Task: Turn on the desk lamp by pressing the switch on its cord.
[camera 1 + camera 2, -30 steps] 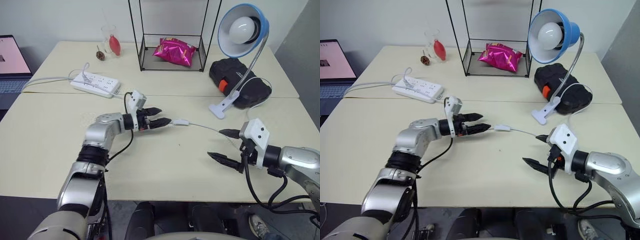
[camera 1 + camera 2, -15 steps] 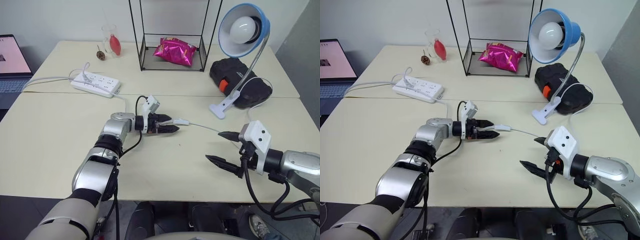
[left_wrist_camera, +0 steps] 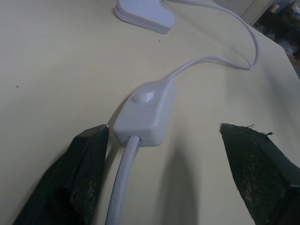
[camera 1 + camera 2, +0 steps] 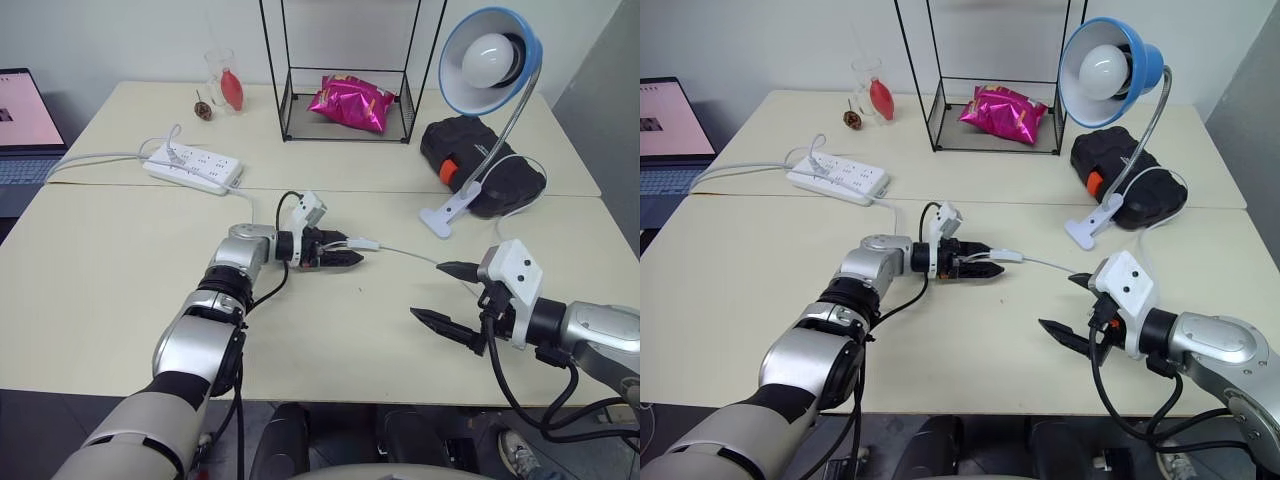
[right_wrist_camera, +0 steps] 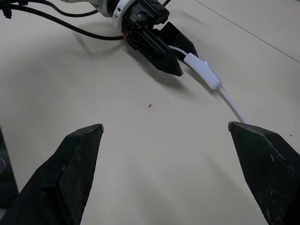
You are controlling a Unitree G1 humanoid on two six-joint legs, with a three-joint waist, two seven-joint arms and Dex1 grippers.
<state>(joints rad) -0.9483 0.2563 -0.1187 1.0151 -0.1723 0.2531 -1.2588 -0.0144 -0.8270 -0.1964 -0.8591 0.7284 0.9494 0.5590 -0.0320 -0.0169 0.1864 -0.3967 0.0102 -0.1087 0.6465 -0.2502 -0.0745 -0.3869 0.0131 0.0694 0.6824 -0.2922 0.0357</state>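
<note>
The small white switch (image 4: 362,243) lies on the table, in line on the thin white cord (image 4: 410,254) that runs to the desk lamp (image 4: 490,60). The lamp has a blue shade and an unlit white bulb, and its white clip base (image 4: 445,215) rests on the table. My left gripper (image 4: 345,250) is open and lies low over the table, straddling the cord. In the left wrist view the switch (image 3: 145,112) sits just at the fingertips (image 3: 89,154), nearer one finger. My right gripper (image 4: 430,292) hovers open at the near right, holding nothing.
A white power strip (image 4: 190,167) lies at the back left, with a laptop (image 4: 15,130) at the left edge. A black wire rack (image 4: 345,70) holds a pink bag (image 4: 350,100). A black case (image 4: 480,165) sits behind the lamp's base, and a glass vase (image 4: 225,85) stands at the back.
My left gripper slid to the right along the cord until its fingertips reached the switch, and its fingers drew somewhat closer together. The right gripper stayed in place.
</note>
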